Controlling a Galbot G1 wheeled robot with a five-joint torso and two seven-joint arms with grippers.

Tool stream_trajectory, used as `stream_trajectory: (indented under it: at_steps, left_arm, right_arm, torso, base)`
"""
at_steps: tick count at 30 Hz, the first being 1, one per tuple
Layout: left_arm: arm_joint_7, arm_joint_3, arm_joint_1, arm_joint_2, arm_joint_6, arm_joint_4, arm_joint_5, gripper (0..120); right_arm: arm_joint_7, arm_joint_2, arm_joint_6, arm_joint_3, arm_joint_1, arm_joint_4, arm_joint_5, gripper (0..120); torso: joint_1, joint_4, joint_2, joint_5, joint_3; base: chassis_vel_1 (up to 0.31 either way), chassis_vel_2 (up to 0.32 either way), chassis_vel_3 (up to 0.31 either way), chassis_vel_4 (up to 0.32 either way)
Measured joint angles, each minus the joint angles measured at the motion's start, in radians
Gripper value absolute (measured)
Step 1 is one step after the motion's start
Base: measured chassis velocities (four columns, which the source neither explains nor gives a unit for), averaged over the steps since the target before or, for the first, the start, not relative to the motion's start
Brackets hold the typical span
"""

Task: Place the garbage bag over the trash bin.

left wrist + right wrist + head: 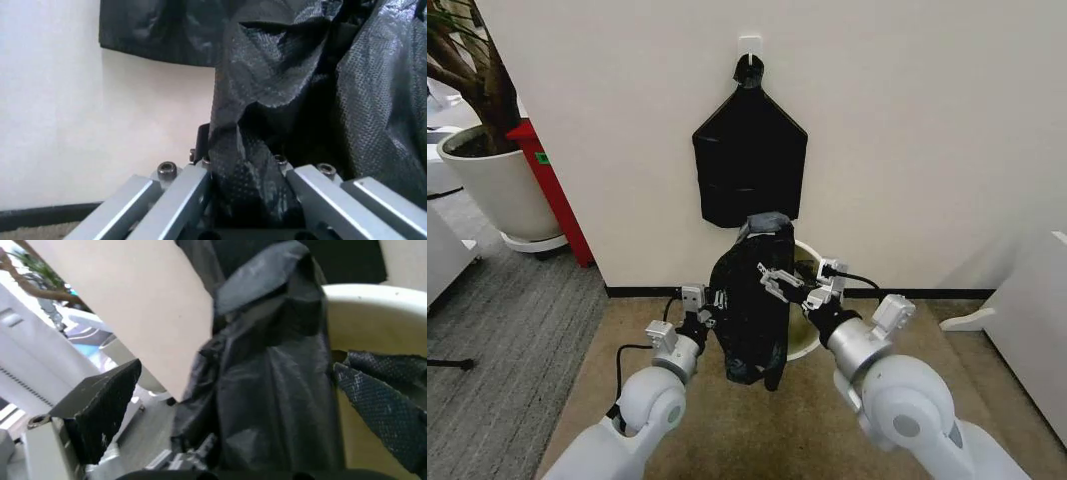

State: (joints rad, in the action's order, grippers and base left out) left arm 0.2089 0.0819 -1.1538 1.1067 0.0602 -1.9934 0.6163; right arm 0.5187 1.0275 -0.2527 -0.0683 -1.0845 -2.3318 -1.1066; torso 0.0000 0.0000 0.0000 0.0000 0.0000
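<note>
The garbage bag (749, 305) hangs crumpled and upright between my two grippers, in front of the wall. My left gripper (715, 300) is shut on its left edge; in the left wrist view the black plastic (248, 165) is pinched between the metal fingers (177, 200). My right gripper (780, 283) stands open at the bag's right side. In its wrist view the bag (267, 390) hangs between the wide-apart pads (100, 405). The trash bin (804, 338) stands on the floor right behind the bag, mostly hidden by it; its rim and inner wall (380, 330) show close by.
A flat black bundle of bags (749, 160) hangs from a wall hook above the bin. A large white plant pot (492, 190) and a red panel (552, 190) stand at the left. White furniture (1032, 320) is at the right.
</note>
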Motion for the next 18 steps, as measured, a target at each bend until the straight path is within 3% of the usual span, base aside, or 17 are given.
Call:
stream_trajectory:
  at_steps: [18]
  left_arm:
    - [-0.020,0.000,-0.002,-0.002,-0.007,-0.021,-0.001,3]
  right_arm:
    - [0.045,0.014,-0.011,0.040,0.068,0.091,0.019,100]
  torso:
    - [0.000,0.0000,0.000,0.0000,0.000]
  base:
    - [0.000,0.000,0.000,0.000]
